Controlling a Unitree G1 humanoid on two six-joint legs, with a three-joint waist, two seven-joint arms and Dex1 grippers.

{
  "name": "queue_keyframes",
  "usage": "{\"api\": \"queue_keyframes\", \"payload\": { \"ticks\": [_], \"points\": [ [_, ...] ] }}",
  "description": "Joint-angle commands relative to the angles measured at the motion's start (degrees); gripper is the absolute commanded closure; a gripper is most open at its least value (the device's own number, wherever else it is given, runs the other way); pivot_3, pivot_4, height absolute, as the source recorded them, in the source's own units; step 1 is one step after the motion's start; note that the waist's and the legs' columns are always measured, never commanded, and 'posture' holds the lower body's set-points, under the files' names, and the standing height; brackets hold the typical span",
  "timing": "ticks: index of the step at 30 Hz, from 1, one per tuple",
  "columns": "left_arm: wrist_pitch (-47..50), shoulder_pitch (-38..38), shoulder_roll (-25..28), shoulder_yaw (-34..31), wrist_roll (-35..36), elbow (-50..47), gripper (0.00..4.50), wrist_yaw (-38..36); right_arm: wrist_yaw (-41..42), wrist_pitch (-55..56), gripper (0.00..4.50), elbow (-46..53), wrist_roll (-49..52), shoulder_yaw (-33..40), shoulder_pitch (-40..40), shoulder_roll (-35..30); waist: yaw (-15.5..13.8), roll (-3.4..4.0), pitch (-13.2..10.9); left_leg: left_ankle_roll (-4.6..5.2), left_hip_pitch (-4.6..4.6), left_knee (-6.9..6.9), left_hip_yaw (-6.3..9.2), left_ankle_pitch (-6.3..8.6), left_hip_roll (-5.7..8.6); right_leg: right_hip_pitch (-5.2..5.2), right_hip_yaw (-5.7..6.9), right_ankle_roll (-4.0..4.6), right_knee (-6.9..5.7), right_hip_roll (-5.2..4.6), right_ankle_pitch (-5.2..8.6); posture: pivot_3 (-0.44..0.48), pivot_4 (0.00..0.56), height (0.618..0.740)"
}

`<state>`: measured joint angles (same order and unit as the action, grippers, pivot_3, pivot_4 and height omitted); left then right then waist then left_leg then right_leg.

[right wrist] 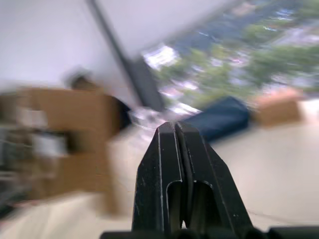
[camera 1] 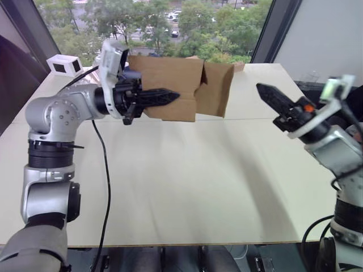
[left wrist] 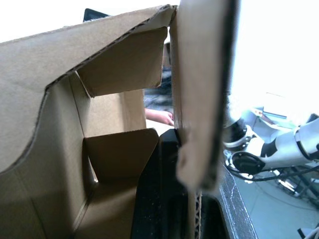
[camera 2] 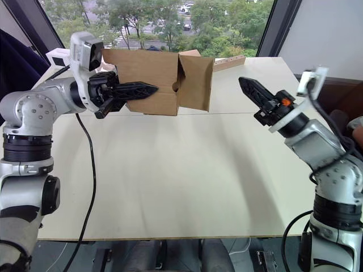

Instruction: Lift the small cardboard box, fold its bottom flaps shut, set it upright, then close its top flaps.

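Observation:
My left gripper (camera 1: pixel 174 97) holds the small cardboard box (camera 1: pixel 164 76) in the air above the back left of the table, shut on one of its side walls. The box lies on its side. A large flap (camera 1: pixel 216 89) at the end toward my right arm stands open. Inside the box (left wrist: pixel 60 164), the left wrist view shows short flaps (left wrist: pixel 122 149) partly folded inward. I cannot tell which end holds the bottom flaps and which the top flaps. My right gripper (camera 1: pixel 265 92) hovers to the right of the box, apart from it, shut and holding nothing.
The pale table (camera 1: pixel 187 181) stretches below both arms. A white cube (camera 1: pixel 64 65) stands at its far left corner. A long brown block (camera 2: pixel 229 61) lies at the back edge. A navy pouch (right wrist: pixel 219 117) and another small brown box (right wrist: pixel 279 107) lie further off. A person's hand (left wrist: pixel 159 117) shows through the box.

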<state>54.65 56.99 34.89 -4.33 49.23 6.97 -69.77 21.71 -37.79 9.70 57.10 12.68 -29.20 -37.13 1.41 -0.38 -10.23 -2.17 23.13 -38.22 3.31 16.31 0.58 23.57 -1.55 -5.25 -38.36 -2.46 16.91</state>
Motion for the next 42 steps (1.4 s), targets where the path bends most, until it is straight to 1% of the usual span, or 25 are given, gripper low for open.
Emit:
{"api": "queue_keyframes", "payload": {
  "ticks": [1, 4, 7, 10, 14, 16, 17, 21, 23, 28, 32, 36, 42],
  "points": [
    [-0.69, 1.29, 0.10, -1.49, 0.58, -0.90, 4.50, 0.03, 4.47, 3.06, 4.48, 0.35, -7.66, -6.77, -4.09, 2.15, 0.05, 0.00, 0.00, 0.00, 0.03, 0.02, 0.02, 0.00, -0.01, 0.03, 0.00, 0.00, 0.00, 0.02, 0.00, 0.000, 0.150, 0.740],
    [-0.60, 1.13, 0.17, -1.52, 0.53, -1.22, 4.50, 0.25, 6.51, 2.36, 4.48, 1.79, -5.17, -6.23, -5.43, 5.32, -0.07, 0.00, 0.00, -0.01, 0.11, 0.02, 0.04, -0.01, -0.04, 0.11, 0.00, 0.01, 0.00, 0.03, 0.00, 0.000, 0.150, 0.740],
    [-0.42, 0.94, 0.40, -1.68, 0.62, -1.46, 4.50, 0.42, 8.12, -0.28, 4.48, 4.85, 3.37, -3.07, -5.73, 8.84, -0.48, 0.00, 0.00, -0.02, 0.14, -0.02, 0.06, -0.01, -0.01, 0.09, 0.03, 0.00, 0.02, -0.05, 0.00, 0.000, 0.150, 0.740],
    [-0.38, 0.78, 0.55, -1.90, 0.64, -1.46, 4.50, 0.68, 6.88, -1.85, 4.48, 5.90, 8.07, -0.71, -5.47, 10.77, -0.72, 0.00, 0.00, -0.03, 0.14, -0.05, 0.14, -0.01, 0.03, 0.02, 0.10, 0.00, 0.04, -0.10, 0.00, 0.000, 0.150, 0.740],
    [-0.30, 0.52, 0.71, -1.99, 0.79, -1.67, 4.50, 0.80, 6.26, -3.26, 4.48, 7.35, 10.45, -0.04, -4.88, 11.56, -0.52, 0.00, 0.00, -0.02, 0.13, -0.05, 0.13, -0.01, 0.05, 0.01, 0.09, 0.00, 0.04, -0.12, 0.00, 0.000, 0.150, 0.740],
    [-0.28, 0.53, 0.79, -2.04, 0.84, -1.61, 4.50, 0.80, 6.39, -3.67, 4.00, 8.05, 11.24, -0.28, -4.60, 12.12, -0.44, 0.00, 0.00, -0.02, 0.13, -0.04, 0.14, -0.01, 0.04, 0.03, 0.09, 0.00, 0.03, -0.10, 0.00, 0.000, 0.150, 0.740],
    [-0.22, 0.54, 0.85, -2.11, 0.91, -1.58, 4.50, 0.80, 6.40, -3.84, 3.86, 8.16, 11.74, -0.29, -4.50, 12.42, -0.35, 0.00, 0.00, -0.02, 0.13, -0.03, 0.14, -0.01, 0.04, 0.03, 0.09, 0.00, 0.03, -0.09, 0.00, 0.000, 0.150, 0.740],
    [-0.09, 0.60, 1.00, -2.22, 1.08, -1.55, 4.50, 0.78, 5.90, -4.25, 2.23, 8.04, 13.15, 0.27, -4.41, 13.39, -0.22, 0.00, 0.00, -0.02, 0.11, -0.03, 0.13, -0.01, 0.02, 0.04, 0.08, 0.00, 0.01, -0.07, 0.00, 0.000, 0.150, 0.740],
    [-0.15, 0.67, 0.89, -2.26, 1.10, -1.40, 4.50, 0.84, 5.95, -3.90, 1.55, 7.73, 13.74, 0.56, -3.97, 14.37, -0.26, 0.00, 0.00, -0.02, 0.11, -0.03, 0.13, -0.01, 0.02, 0.04, 0.08, 0.00, 0.01, -0.08, 0.00, 0.000, 0.150, 0.740],
    [-0.20, 0.63, 0.37, -2.32, 1.08, -1.32, 4.50, 1.20, 6.88, -3.71, 1.55, 6.90, 14.57, 0.53, -3.33, 16.42, -0.28, 0.00, 0.00, -0.02, 0.12, -0.03, 0.12, -0.01, 0.03, 0.04, 0.08, 0.00, 0.01, -0.08, 0.00, 0.000, 0.150, 0.740],
    [-0.07, 0.54, 0.00, -2.39, 1.07, -1.59, 4.50, 1.46, 7.17, -4.33, 1.55, 6.36, 18.34, 1.02, -2.90, 18.47, -0.27, 0.00, 0.00, -0.02, 0.11, -0.03, 0.13, -0.01, 0.03, 0.04, 0.08, 0.00, 0.01, -0.08, 0.00, 0.000, 0.150, 0.740],
    [-0.14, 0.61, -0.25, -2.57, 1.11, -1.49, 4.50, 1.69, 7.76, -5.53, 1.55, 6.37, 25.05, 1.78, -1.57, 20.36, -0.26, 0.00, 0.00, -0.02, 0.11, -0.03, 0.13, -0.01, 0.03, 0.04, 0.08, 0.00, 0.01, -0.08, 0.00, 0.000, 0.150, 0.740],
    [-0.02, 0.70, -0.07, -2.59, 1.17, -1.43, 4.50, 1.63, 6.92, -4.71, 1.55, 5.75, 23.00, 0.21, -0.67, 21.84, -0.22, 0.00, 0.00, -0.02, 0.11, -0.03, 0.13, -0.01, 0.03, 0.04, 0.08, 0.00, 0.00, -0.08, 0.00, 0.000, 0.150, 0.740]
  ]
}}
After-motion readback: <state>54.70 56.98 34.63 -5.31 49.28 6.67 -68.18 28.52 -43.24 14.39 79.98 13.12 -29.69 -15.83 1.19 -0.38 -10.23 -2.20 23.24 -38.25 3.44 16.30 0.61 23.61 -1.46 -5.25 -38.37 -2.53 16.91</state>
